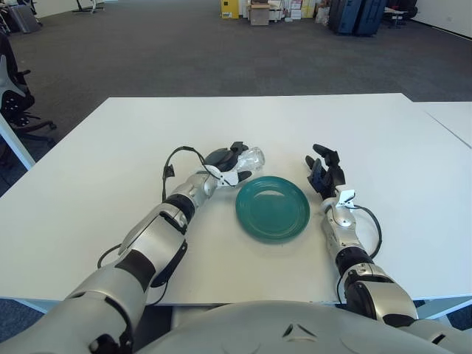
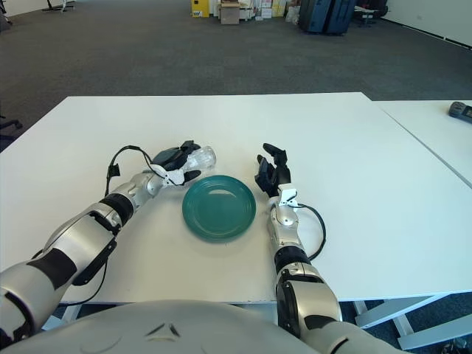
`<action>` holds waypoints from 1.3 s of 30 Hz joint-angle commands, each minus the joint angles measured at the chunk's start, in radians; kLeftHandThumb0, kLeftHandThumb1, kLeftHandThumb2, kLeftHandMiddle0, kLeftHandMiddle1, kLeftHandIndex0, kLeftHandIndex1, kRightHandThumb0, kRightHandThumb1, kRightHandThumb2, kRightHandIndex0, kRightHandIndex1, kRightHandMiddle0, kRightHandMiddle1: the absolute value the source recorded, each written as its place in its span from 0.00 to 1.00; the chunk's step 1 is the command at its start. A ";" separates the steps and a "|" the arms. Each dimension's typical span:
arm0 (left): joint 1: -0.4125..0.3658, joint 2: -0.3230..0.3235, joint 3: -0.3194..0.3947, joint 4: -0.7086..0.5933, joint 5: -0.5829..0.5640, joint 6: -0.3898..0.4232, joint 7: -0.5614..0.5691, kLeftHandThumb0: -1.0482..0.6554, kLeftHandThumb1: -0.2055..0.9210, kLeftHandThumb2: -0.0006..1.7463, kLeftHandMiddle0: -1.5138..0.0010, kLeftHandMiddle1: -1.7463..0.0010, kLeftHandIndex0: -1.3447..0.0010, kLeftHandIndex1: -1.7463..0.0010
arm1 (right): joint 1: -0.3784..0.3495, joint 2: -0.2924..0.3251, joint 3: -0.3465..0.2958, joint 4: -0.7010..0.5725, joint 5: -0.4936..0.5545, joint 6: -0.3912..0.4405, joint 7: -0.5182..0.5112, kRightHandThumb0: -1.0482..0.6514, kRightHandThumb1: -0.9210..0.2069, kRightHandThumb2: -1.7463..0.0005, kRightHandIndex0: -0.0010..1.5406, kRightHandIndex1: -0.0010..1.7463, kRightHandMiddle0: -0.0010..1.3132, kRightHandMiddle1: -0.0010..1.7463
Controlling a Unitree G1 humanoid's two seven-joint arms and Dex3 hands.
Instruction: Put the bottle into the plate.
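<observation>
Teal plate (image 1: 272,209), clear bottle (image 1: 253,157), white table (image 1: 110,147), black-fingered left robot hand (image 1: 230,167).

Left arm: reaches forward and inward across the table from the near left, elbow bent, forearm angled toward the centre.
Left hand (image 1: 230,167): at the far end of that reach, fingers curled around the clear bottle (image 1: 251,157), which lies on its side.
Right arm: comes up from the near right, forearm running almost straight away from the body.
Right hand (image 1: 325,174): held upright, dark fingers spread and relaxed, holding nothing, well apart from the left hand.
</observation>
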 commanded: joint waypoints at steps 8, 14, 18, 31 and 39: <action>0.027 -0.017 -0.076 0.029 0.093 0.154 0.074 0.14 0.90 0.12 0.32 0.00 0.92 0.00 | 0.062 0.010 -0.016 0.031 0.027 0.031 0.023 0.18 0.00 0.46 0.37 0.05 0.00 0.58; 0.014 -0.018 -0.115 0.021 0.135 0.217 0.060 0.12 0.88 0.12 0.27 0.00 0.91 0.03 | 0.065 0.009 -0.014 0.027 0.028 0.023 0.027 0.17 0.00 0.45 0.38 0.05 0.00 0.58; 0.010 -0.012 -0.142 0.010 0.164 0.245 0.060 0.12 0.87 0.12 0.26 0.00 0.88 0.07 | 0.068 0.009 -0.010 0.022 0.025 0.018 0.028 0.17 0.00 0.44 0.38 0.05 0.00 0.58; 0.009 0.048 -0.214 -0.069 0.225 0.254 0.043 0.19 0.71 0.31 0.27 0.00 0.77 0.12 | 0.076 0.012 -0.011 0.006 0.028 0.010 0.033 0.16 0.00 0.42 0.39 0.06 0.04 0.59; 0.009 0.090 -0.254 -0.113 0.259 0.232 0.068 0.34 0.58 0.57 0.28 0.00 0.55 0.10 | 0.079 0.014 -0.014 0.004 0.036 0.007 0.045 0.16 0.00 0.41 0.40 0.07 0.06 0.59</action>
